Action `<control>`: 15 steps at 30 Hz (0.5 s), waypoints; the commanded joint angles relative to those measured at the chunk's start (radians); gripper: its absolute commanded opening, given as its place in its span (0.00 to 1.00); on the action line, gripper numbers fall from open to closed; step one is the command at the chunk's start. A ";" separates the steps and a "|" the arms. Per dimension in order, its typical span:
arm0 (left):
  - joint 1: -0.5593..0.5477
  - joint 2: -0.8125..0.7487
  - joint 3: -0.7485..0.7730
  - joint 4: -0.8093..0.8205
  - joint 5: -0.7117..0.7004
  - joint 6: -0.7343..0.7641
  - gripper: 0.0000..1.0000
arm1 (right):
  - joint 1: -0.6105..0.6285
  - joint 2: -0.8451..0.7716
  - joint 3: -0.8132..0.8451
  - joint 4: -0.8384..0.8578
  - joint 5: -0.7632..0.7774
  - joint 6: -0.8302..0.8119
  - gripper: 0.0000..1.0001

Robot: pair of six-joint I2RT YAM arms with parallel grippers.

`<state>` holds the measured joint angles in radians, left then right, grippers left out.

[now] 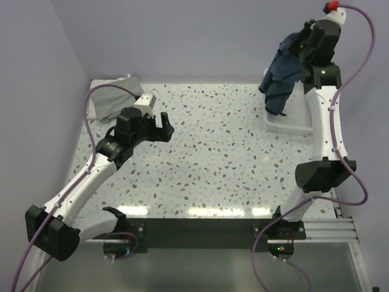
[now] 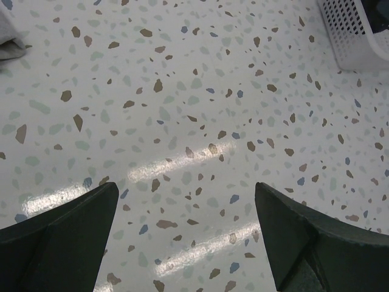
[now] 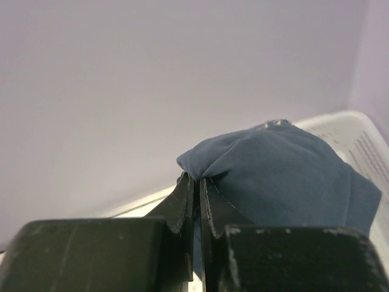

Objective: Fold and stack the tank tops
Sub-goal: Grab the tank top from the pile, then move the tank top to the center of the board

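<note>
The navy blue tank top (image 1: 281, 78) hangs bunched from my right gripper (image 1: 302, 44), lifted high above the white mesh basket (image 1: 290, 123) at the far right. In the right wrist view the jaws are pinched on a fold of the navy cloth (image 3: 285, 176) at my right gripper (image 3: 197, 180). The grey tank top (image 1: 114, 97) lies folded at the table's far left corner; its edge shows in the left wrist view (image 2: 8, 38). My left gripper (image 1: 163, 126) is open and empty over the bare terrazzo table, right of the grey top; it also shows in the left wrist view (image 2: 185, 204).
The basket's corner shows in the left wrist view (image 2: 355, 33). Lilac walls close the back and left sides. The speckled table (image 1: 219, 158) stretches between the two arms, with a black rail along the near edge.
</note>
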<state>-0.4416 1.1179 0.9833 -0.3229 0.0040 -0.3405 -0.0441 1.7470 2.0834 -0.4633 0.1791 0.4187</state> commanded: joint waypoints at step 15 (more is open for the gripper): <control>0.004 -0.056 0.017 0.022 -0.059 -0.026 1.00 | 0.547 -0.193 -0.015 0.089 -0.093 -0.103 0.00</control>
<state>-0.4404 1.0843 0.9833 -0.3233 -0.0334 -0.3546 0.4850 1.5978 2.1578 -0.4465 0.1081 0.2890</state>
